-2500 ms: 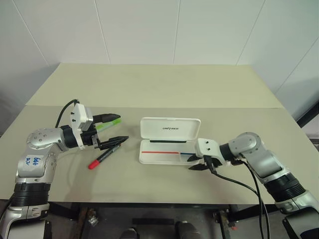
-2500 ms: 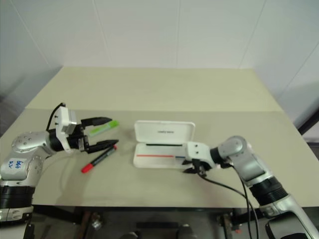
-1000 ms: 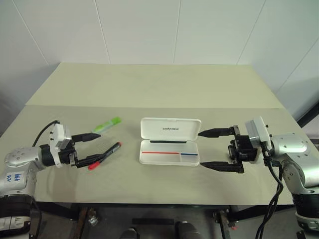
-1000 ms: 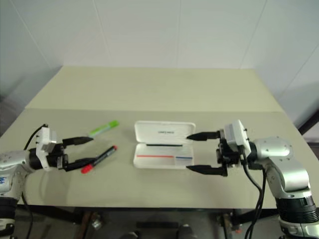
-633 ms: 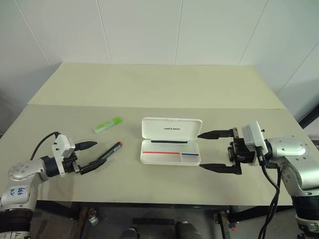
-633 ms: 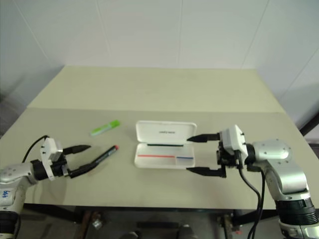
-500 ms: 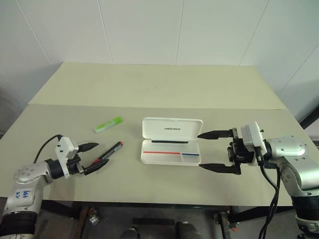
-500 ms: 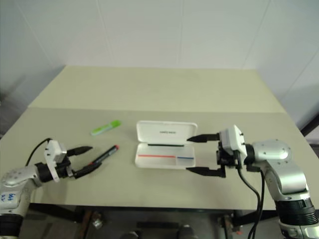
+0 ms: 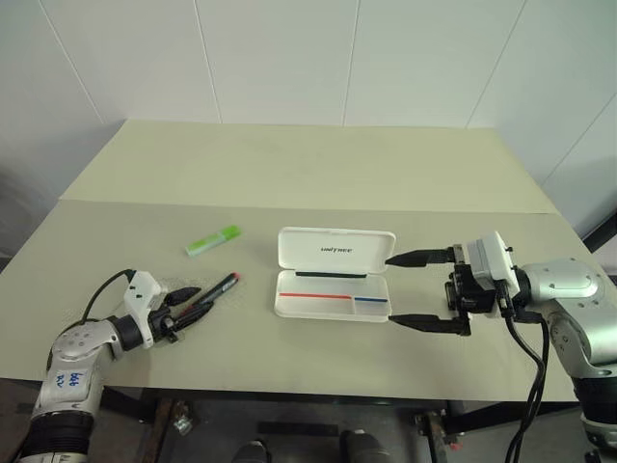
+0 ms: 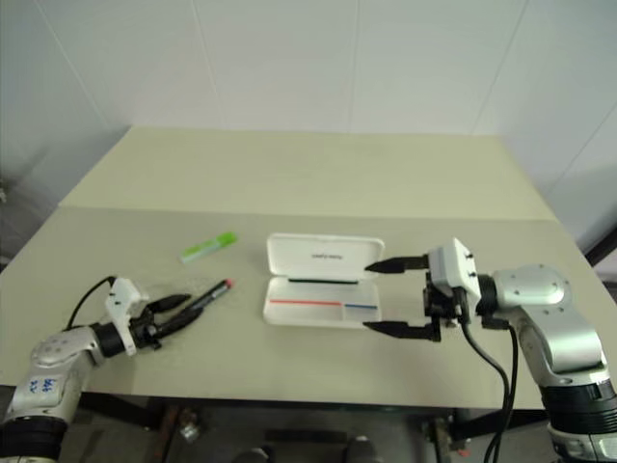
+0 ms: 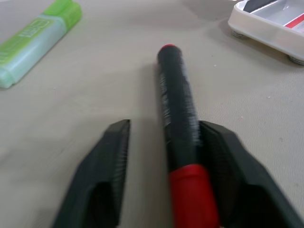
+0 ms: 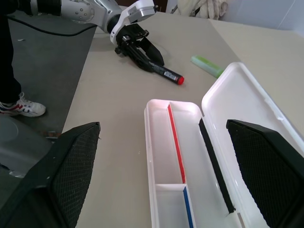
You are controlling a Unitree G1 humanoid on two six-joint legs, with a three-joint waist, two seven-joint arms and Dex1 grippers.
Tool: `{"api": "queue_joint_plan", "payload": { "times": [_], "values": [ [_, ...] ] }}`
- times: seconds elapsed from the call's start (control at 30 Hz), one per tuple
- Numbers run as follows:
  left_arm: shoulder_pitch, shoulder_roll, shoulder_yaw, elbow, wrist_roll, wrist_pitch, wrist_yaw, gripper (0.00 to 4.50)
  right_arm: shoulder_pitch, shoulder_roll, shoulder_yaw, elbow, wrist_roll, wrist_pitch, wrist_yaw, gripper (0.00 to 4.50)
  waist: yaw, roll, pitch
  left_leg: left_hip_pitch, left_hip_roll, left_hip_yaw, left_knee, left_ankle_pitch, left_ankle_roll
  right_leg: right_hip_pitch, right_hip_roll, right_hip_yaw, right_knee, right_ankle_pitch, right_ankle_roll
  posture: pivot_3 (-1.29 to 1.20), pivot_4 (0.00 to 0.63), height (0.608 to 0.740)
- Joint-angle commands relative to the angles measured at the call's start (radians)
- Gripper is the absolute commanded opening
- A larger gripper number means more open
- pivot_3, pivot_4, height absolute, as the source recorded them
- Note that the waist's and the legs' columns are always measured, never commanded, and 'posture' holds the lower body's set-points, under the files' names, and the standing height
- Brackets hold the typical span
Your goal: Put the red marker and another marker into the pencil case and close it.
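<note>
I've got the left gripper (image 11: pixel 164 166) straddling the red marker (image 9: pixel 204 294) at lower left, fingers not clamped yet; light, stiff, round, slick, so pinch mid-barrel

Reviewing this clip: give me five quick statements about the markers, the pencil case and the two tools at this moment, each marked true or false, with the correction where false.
1. The pencil case lies open on the table. True.
2. The red marker is already inside the case. False: it lies on the table, between the fingers of the left tool.
3. The green highlighter is held by the right tool. False: it lies free on the table, left of the case.
4. The right tool is spread open beside the case's right end. True.
5. The left tool's fingers are clamped on the marker from both sides. False: one finger is against it, the other stands off with a gap.
</note>
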Motion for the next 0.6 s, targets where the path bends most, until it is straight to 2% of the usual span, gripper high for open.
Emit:
{"api": "queue_joint_plan", "payload": {
  "times": [0.03,0.07,0.4,0.6],
  "values": [
    [-0.013,-0.004,0.001,0.012,0.011,-0.021,0.008,0.92,0.007,-0.014,-0.03,-0.027,0.027,-0.003,-0.001,4.5,0.0,0.0,0.0,0.0,0.0,0.0,0.0,0.0,0.0,0.0,0.0,0.0,0.0,0.0,0.0,0.0,0.15,0.74],
    [-0.015,-0.004,0.0,0.011,0.01,-0.018,0.009,0.63,0.01,-0.014,-0.029,-0.028,0.026,-0.005,-0.002,4.5,-0.001,0.0,0.0,0.0,0.0,0.0,0.0,0.0,0.0,0.0,0.0,0.0,0.0,0.0,0.0,0.0,0.15,0.74],
    [-0.026,-0.003,0.036,-0.044,-0.037,0.035,0.034,0.63,0.01,-0.007,-0.025,0.0,0.01,-0.037,-0.002,4.5,0.0,0.0,0.0,0.0,0.0,0.0,0.001,0.0,0.0,0.001,0.0,0.0,0.0,0.0,0.0,0.0,0.15,0.74],
    [0.013,0.058,0.078,-0.196,-0.147,0.075,-0.098,0.63,0.011,-0.007,-0.02,0.034,0.012,-0.049,0.011,4.5,-0.001,0.0,0.0,0.0,0.0,0.0,0.001,0.0,0.0,0.0,0.0,0.0,-0.001,0.0,0.0,0.0,0.15,0.74]
  ]
}}
